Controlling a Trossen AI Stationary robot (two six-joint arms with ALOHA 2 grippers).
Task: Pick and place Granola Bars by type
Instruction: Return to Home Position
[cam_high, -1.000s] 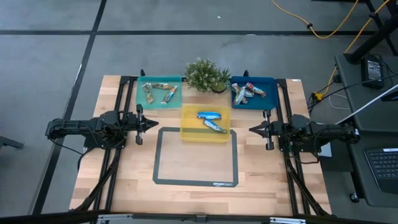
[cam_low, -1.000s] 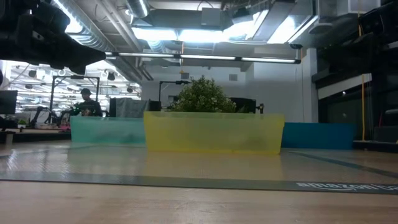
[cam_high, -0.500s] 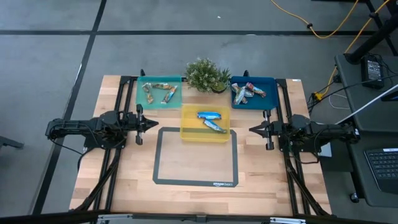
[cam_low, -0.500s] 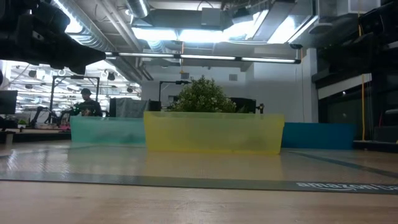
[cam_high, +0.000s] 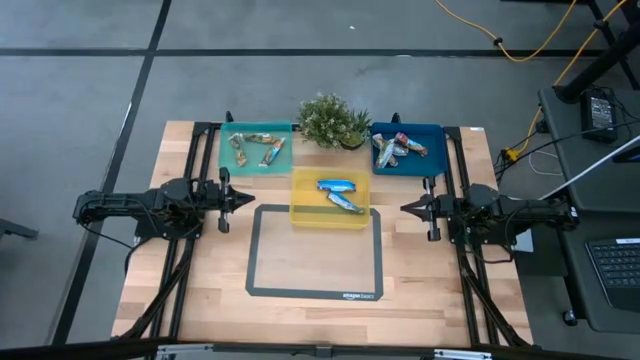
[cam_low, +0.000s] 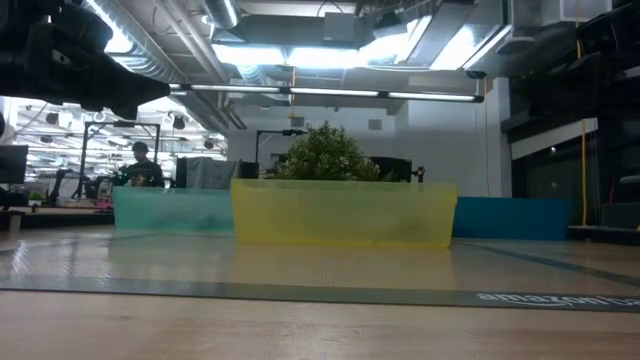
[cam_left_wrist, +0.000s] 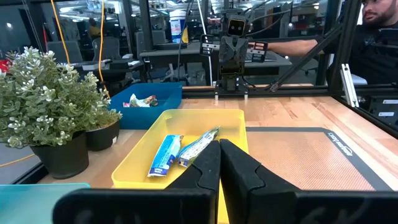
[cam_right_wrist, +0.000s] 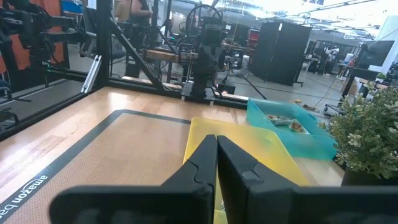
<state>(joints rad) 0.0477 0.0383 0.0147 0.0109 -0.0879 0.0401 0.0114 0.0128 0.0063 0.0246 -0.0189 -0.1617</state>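
From the high camera we look straight down on the whole table (cam_high: 200, 290), from far enough that floor shows on every side. The low camera sits at table-top height, near the front edge of the mat (cam_low: 300, 293), and faces level toward the yellow tray (cam_low: 340, 212) and the room behind it. The left wrist camera looks past the left gripper (cam_left_wrist: 219, 145) across the table to the right arm (cam_left_wrist: 231, 53). The right wrist camera faces the opposite way, past the right gripper (cam_right_wrist: 216, 140) to the left arm (cam_right_wrist: 207, 46). All four views share the yellow tray and the plant (cam_high: 333, 120).
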